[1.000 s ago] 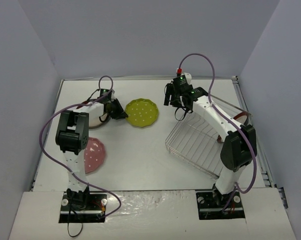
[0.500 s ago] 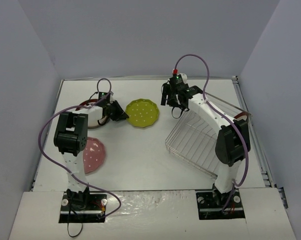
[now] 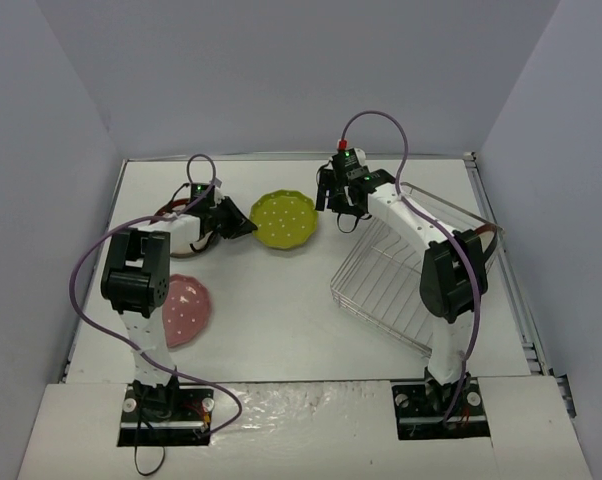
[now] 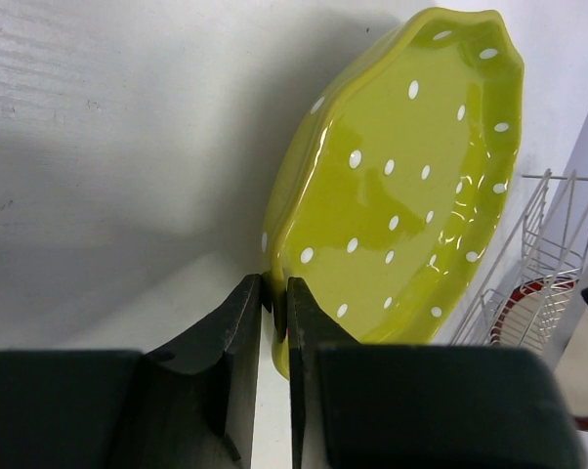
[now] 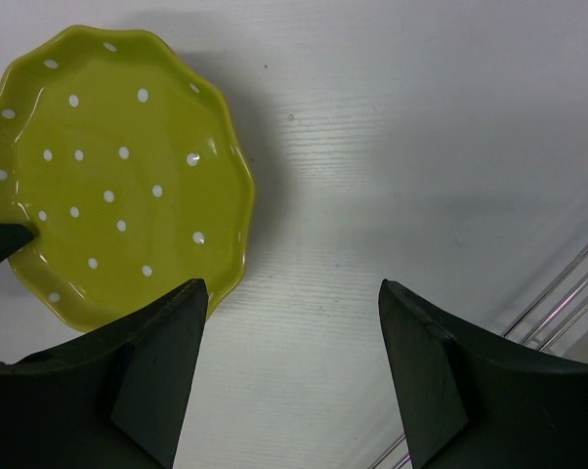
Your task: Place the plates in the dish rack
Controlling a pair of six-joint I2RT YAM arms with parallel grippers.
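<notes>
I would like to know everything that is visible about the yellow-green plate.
The yellow-green plate is small and round, with a scalloped rim and white dots, glossy like glazed ceramic. It is face up over the white table, left of the dish rack; whether it rests or is slightly lifted I cannot tell. The left hand is shut on its rim. The open right hand hangs near its other side, not touching it.

No legible text, label, brand, number or sign in any view. White dots on yellow-green plate (image 4: 401,195): plain pattern, not characters.
</notes>
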